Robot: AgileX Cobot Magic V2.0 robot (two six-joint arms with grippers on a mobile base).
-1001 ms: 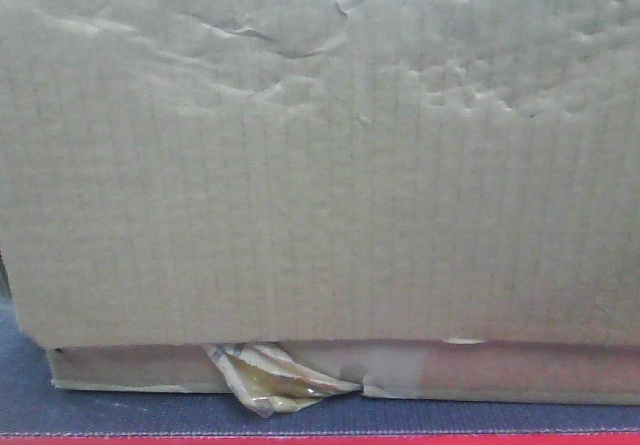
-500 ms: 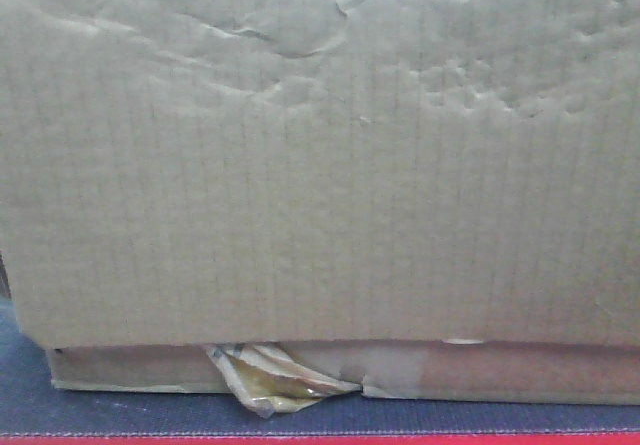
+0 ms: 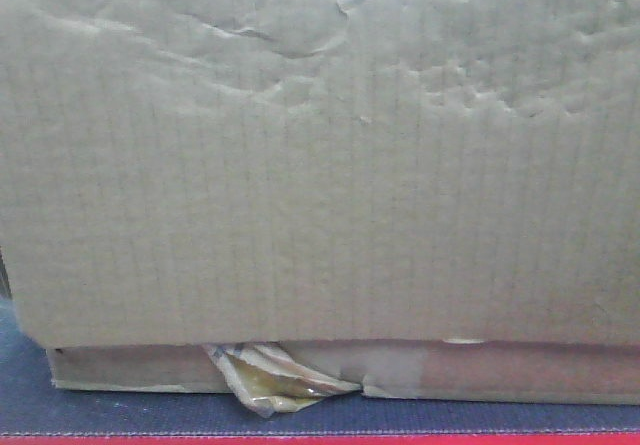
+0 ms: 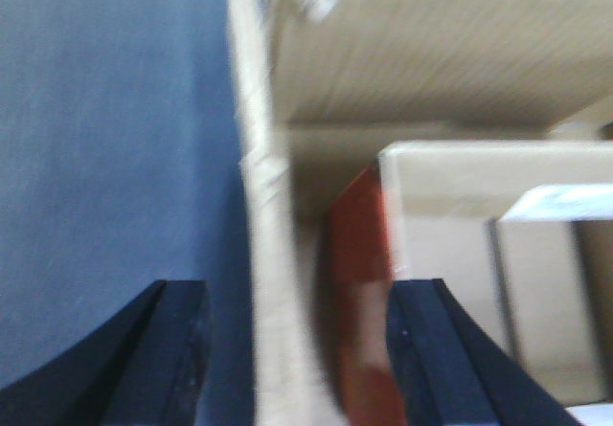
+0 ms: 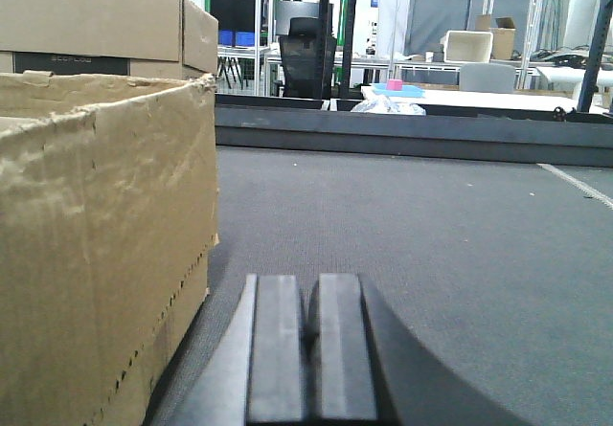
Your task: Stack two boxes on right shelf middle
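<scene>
Directly atop dark grey surface, open carton (image 3: pixel 320 155)

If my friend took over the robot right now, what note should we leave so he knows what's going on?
Left pincer: open, straddling a cardboard wall; the view is blurry.
Right pincer: shut, empty, low over the dark grey surface.
Boxes: an open carton sits on that surface.
Done: no boxes stacked yet.
To do: stack the boxes on the shelf, which is not in view.
</scene>
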